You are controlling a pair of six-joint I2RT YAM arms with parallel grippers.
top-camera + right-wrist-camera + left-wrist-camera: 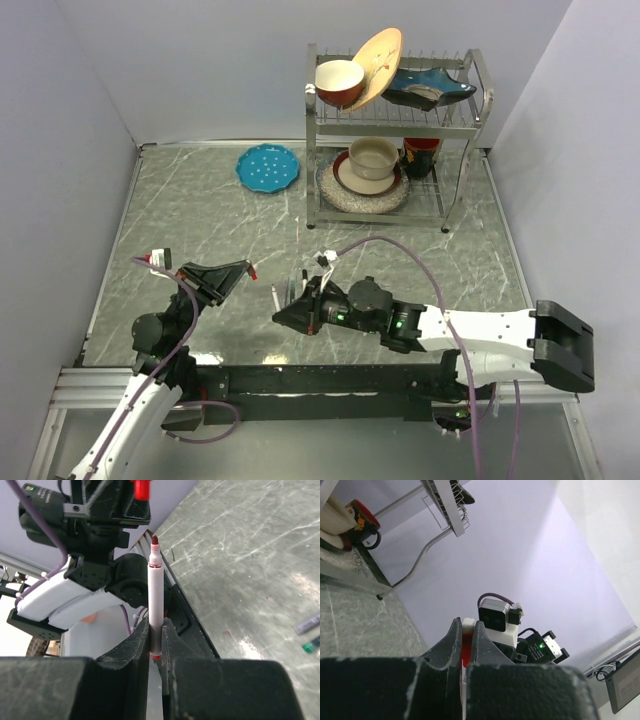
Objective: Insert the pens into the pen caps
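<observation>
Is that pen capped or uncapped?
Uncapped. The red pen, in the right gripper, shows a bare tip; the red cap sits apart in the left gripper.

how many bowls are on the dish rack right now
2. A red bowl on the top shelf of the dish rack, left of the tan plate, and a cream bowl on the lower shelf beside the red mug. Others may be hidden.

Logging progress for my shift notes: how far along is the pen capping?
Done: no capped pen is visible. In hand: the right gripper holds a red-tipped pen, the left gripper holds the red cap, a gap between them. Left: joining these, then the grey piece and green piece on the table.
</observation>
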